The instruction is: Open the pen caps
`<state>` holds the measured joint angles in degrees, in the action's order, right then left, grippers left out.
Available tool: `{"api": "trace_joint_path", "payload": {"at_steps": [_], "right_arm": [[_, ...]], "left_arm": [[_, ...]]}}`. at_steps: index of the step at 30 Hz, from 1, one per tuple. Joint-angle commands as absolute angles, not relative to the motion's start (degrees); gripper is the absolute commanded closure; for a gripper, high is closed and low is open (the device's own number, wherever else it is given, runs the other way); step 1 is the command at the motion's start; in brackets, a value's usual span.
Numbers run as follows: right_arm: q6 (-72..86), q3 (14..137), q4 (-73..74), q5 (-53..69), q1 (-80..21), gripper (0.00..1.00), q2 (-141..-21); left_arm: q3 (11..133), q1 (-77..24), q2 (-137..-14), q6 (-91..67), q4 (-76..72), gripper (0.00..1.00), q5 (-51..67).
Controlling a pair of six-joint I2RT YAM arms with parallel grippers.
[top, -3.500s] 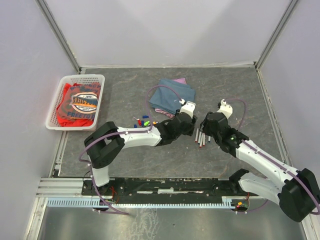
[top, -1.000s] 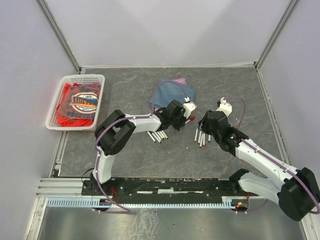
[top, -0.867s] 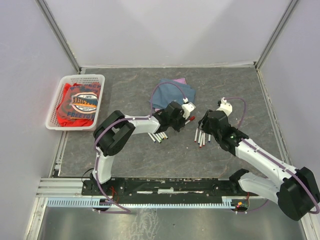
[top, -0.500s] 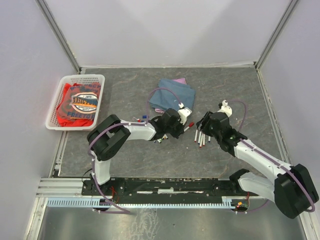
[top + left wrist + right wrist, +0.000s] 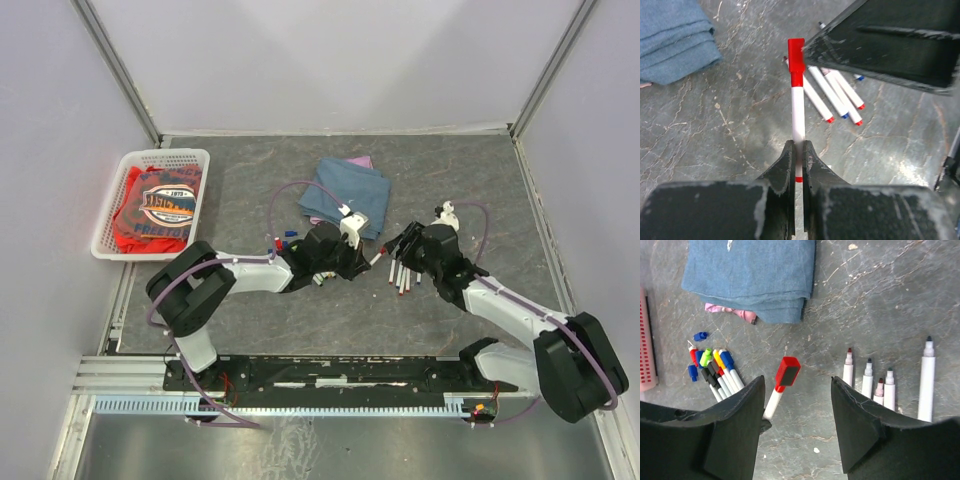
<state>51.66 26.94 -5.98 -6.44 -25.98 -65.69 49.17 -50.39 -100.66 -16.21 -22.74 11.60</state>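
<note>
Your left gripper (image 5: 798, 150) is clamped shut on the white barrel of a red pen (image 5: 798, 115), near its tail end, and holds it clear of the bench (image 5: 880, 300) with the capped end pointing toward the other arm. Your right gripper (image 5: 797, 385) stands wide open and grips nothing; in its wrist view the red cap (image 5: 788, 372) sits between the two fingers, touching neither as far as you can tell. So this pen is presented but not yet opened. Done so far, by the look of it: a row of five pens (image 5: 869, 377) lies on the bench to the right with bare tips showing, and a couple of loose blue caps (image 5: 700, 335) lie on the far side, near the folded blue cloth (image 5: 750, 275). Left to do: the red pen in hand, plus a small cluster of pens (image 5: 720, 370) beside those loose caps that seem to have their red, green, yellow, blue and black caps on. I would judge you somewhere near the middle of the job, though the top view hides part of that cluster behind the left arm.
</note>
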Motion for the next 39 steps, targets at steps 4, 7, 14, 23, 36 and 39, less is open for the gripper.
{"api": "trace_joint_path", "payload": {"at_steps": [4,7,14,23,36,39], "right_arm": [[55.02,26.31,-15.08,-1.89,-25.47,0.38,-68.41],[55.79,26.20,-16.32,-1.21,-25.46,0.40,-69.05],[57.61,25.67,-19.14,-0.15,-25.32,0.54,-70.49],[59.66,24.45,-22.49,1.00,-25.13,0.69,-72.85],[59.89,23.40,-24.34,3.74,-24.84,0.99,-71.61],[60.06,23.24,-24.24,4.10,-24.92,0.99,-70.80]], "left_arm": [[46.88,-50.61,-96.58,-22.00,-30.43,0.97,14.71],[46.24,-50.61,-96.27,-22.46,-31.12,0.97,14.93],[45.24,-50.58,-95.78,-23.49,-32.70,0.97,15.13],[44.06,-50.59,-95.21,-24.56,-34.53,0.97,14.92],[45.17,-50.65,-96.81,-26.86,-35.51,0.60,14.30],[46.50,-50.66,-97.95,-27.36,-35.52,0.58,14.67]]}}
